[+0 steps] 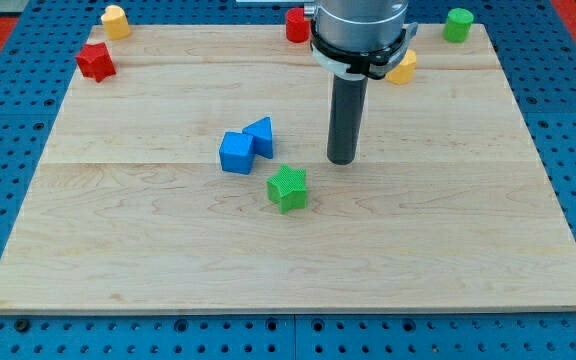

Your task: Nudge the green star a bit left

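Observation:
The green star [288,188] lies on the wooden board near its middle, a little toward the view's bottom. My tip [341,160] rests on the board just to the upper right of the star, a short gap away and not touching it. A blue cube [236,153] and a blue triangular block [260,136] sit touching each other to the upper left of the star.
A red star [95,61] and a yellow block [115,21] lie at the board's top left. A red block [297,24] sits at the top middle, a yellow block [403,67] partly behind the arm, and a green cylinder [458,24] at the top right.

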{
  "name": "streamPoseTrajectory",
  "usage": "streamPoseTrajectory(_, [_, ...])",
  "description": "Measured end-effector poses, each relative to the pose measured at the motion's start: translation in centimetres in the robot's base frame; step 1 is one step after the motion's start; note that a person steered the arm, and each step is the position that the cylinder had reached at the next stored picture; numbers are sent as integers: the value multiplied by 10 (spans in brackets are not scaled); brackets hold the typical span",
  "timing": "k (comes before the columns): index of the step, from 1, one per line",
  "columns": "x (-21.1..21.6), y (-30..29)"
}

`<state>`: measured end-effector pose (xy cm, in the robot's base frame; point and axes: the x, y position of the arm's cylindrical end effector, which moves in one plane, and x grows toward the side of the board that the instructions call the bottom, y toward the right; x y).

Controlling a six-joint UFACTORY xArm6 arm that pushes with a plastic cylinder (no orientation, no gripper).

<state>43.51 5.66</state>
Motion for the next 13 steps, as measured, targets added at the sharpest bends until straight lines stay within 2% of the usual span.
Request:
streamPoseTrajectory(9, [6, -13])
streamPoseTrajectory(13, [11, -49])
